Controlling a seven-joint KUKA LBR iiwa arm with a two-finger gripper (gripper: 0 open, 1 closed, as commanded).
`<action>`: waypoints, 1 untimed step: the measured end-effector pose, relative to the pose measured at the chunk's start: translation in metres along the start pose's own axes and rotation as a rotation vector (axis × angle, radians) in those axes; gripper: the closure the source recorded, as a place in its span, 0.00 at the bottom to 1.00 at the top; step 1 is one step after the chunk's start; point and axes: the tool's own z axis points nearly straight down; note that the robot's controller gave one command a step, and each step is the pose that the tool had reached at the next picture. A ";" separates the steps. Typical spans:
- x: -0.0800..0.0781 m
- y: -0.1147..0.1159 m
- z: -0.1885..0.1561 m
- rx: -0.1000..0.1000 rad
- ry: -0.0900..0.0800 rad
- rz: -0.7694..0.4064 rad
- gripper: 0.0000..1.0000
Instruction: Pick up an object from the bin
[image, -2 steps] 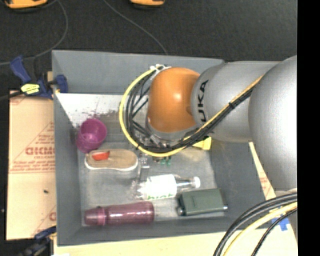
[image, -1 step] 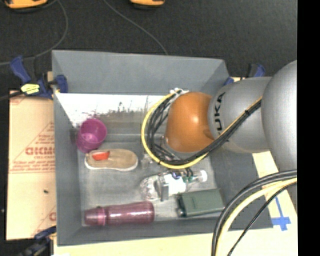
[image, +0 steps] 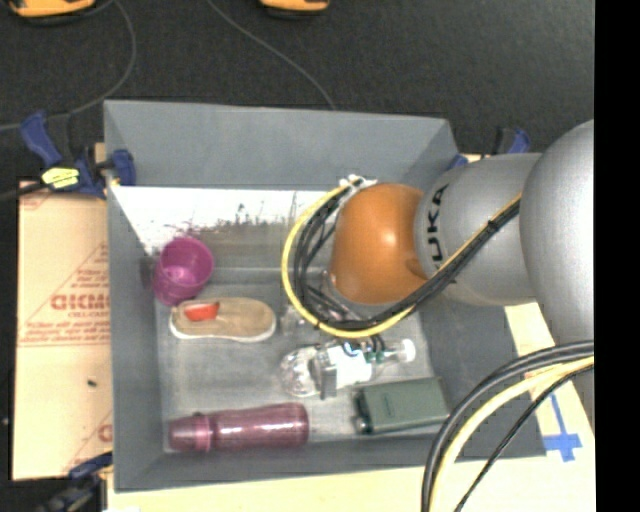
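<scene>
Grey metal bin (image: 135, 330): five loose things spread over its floor.
Arm (image: 520, 230): silver, reaching in from the right, over the bin's right half.
Orange cover (image: 375, 245): on the wrist, ringed by yellow and black cables.
Maroon bottle (image: 240, 428): lying along the lower wall, left of centre.
Beige shoe sole (image: 222, 320): flat, red patch near its left end, mid-left.
Dark green box (image: 400, 405): lower right, just beside the clear bottle.
Clear plastic bottle (image: 355, 370): on its side, centre-right, directly under the wrist.
Purple cup (image: 183, 268): tipped over, upper left.
Gripper (image: 325, 378): low at the clear bottle; opening and hold cannot be told.
</scene>
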 end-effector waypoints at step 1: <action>0.024 -0.013 -0.016 -0.005 0.008 -0.023 0.00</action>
